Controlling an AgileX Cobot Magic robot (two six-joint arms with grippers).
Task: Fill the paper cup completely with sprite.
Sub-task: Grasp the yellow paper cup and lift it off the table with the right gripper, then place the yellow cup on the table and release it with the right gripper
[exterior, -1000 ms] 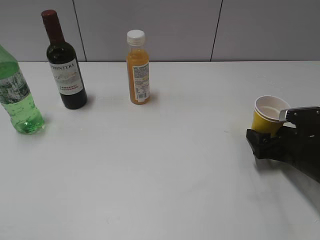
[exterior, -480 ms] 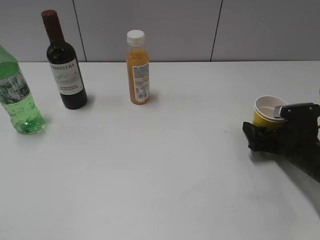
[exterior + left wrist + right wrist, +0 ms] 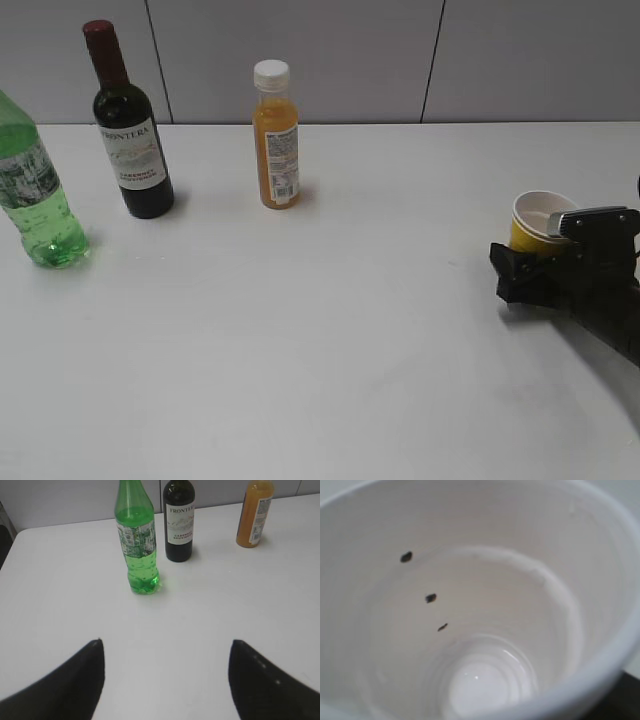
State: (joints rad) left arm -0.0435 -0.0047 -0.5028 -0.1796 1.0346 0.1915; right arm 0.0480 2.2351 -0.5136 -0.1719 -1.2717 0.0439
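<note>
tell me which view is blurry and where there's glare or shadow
Right wrist view: the paper cup fills the frame, soft and out of focus. Left wrist view: sharp, the sprite glowing green at its base. Exterior view: even light, faint shadows beside the bottles.

1. The desk (image 3: 330, 330) is plain white and reaches back to a grey panelled wall.
2. The sprite (image 3: 35, 195), a translucent green bottle with a pale label, stands upright at the far left, about 9 o'clock from the desk's middle.
3. A dark wine bottle (image 3: 128, 130) stands upright just beside it, toward 10 o'clock.
4. An orange juice bottle (image 3: 275, 135) with a white cap stands upright near 11 o'clock, apart from the wine bottle.
5. The paper cup (image 3: 535, 228), yellow with a white inside, sits at 3 o'clock, well apart from the bottles; whether its base touches the desk cannot be told.
</note>
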